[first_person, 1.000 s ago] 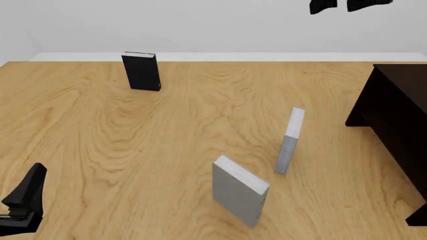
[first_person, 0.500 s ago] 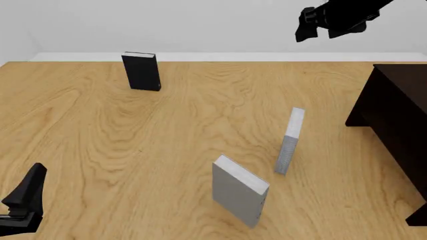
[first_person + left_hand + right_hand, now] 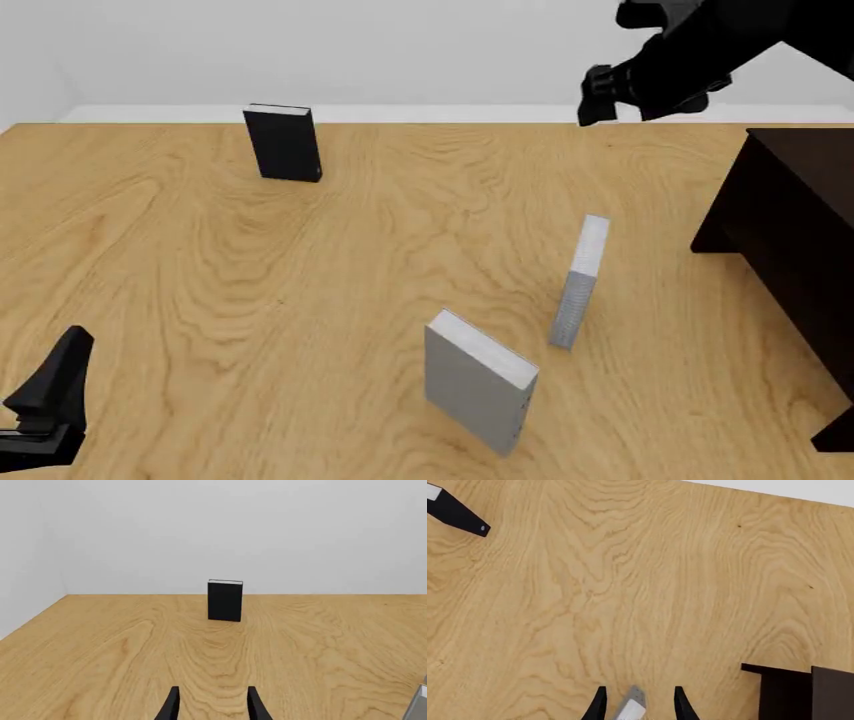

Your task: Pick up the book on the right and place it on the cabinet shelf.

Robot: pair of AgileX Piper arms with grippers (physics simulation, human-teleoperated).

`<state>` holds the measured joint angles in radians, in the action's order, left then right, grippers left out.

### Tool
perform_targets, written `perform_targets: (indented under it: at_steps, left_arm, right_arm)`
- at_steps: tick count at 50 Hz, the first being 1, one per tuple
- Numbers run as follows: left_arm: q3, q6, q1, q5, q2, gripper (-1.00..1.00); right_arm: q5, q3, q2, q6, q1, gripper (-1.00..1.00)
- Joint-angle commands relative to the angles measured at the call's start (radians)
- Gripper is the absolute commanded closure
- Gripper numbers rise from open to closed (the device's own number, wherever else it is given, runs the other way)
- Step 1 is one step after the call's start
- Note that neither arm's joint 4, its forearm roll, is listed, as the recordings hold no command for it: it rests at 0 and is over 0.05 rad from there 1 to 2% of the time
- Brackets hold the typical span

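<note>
The thin, tall, pale grey-white book (image 3: pixel 581 282) stands upright on the wooden table, right of centre. Its top edge (image 3: pixel 630 708) shows far below and between my right fingers in the right wrist view. The very dark cabinet (image 3: pixel 787 240) stands at the table's right edge, and a corner of it shows in the right wrist view (image 3: pixel 800 692). My right gripper (image 3: pixel 597 98) is open and empty, high above the table and beyond the book. My left gripper (image 3: pixel 47 395) is open and empty, low at the near left; it also shows in the left wrist view (image 3: pixel 212 707).
A thicker grey book (image 3: pixel 478 385) stands in front of the thin one, slightly to its left. A black book (image 3: pixel 283 142) stands at the far left, seen also in the left wrist view (image 3: pixel 225 600) and the right wrist view (image 3: pixel 454 510). A grey book edge (image 3: pixel 419 705) shows at the left wrist view's border.
My right arm has come down into the front view from the top edge, moving lower and slightly left. The books and the left arm have not moved.
</note>
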<state>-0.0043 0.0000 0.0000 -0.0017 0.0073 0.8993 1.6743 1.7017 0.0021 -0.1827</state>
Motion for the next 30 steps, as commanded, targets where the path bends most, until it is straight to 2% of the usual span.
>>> perform_targets:
  at_steps: [1,3,11,15,20,21,25,29,30]
  left_arm:
    - [0.0,0.0,0.0,0.0,0.0,-1.0]
    - [0.0,0.0,0.0,0.0,0.0,-1.0]
    - [0.0,0.0,0.0,0.0,0.0,-1.0]
    - [0.0,0.0,0.0,0.0,0.0,-1.0]
    - [0.0,0.0,0.0,0.0,0.0,-1.0]
    - [0.0,0.0,0.0,0.0,0.0,-1.0]
    - [0.0,0.0,0.0,0.0,0.0,-1.0]
    - [0.0,0.0,0.0,0.0,0.0,-1.0]
    - [0.0,0.0,0.0,0.0,0.0,-1.0]
  right_arm:
    - [-0.044,-0.076,-0.018,0.05,-0.012,-1.0]
    - [-0.051,-0.086,-0.017,0.076,-0.014,-1.0]
    - [-0.064,-0.094,-0.017,0.092,-0.006,-1.0]
    - [-0.088,-0.125,-0.022,0.12,-0.014,-1.0]
    - [-0.113,-0.164,-0.025,0.127,-0.01,-1.0]
    - [-0.119,-0.173,-0.026,0.154,-0.007,-1.0]
    - [-0.14,-0.197,-0.026,0.146,0.008,-1.0]
    - [-0.156,-0.221,-0.026,0.18,0.012,-1.0]
    - [-0.162,-0.227,-0.026,0.175,0.011,-1.0]
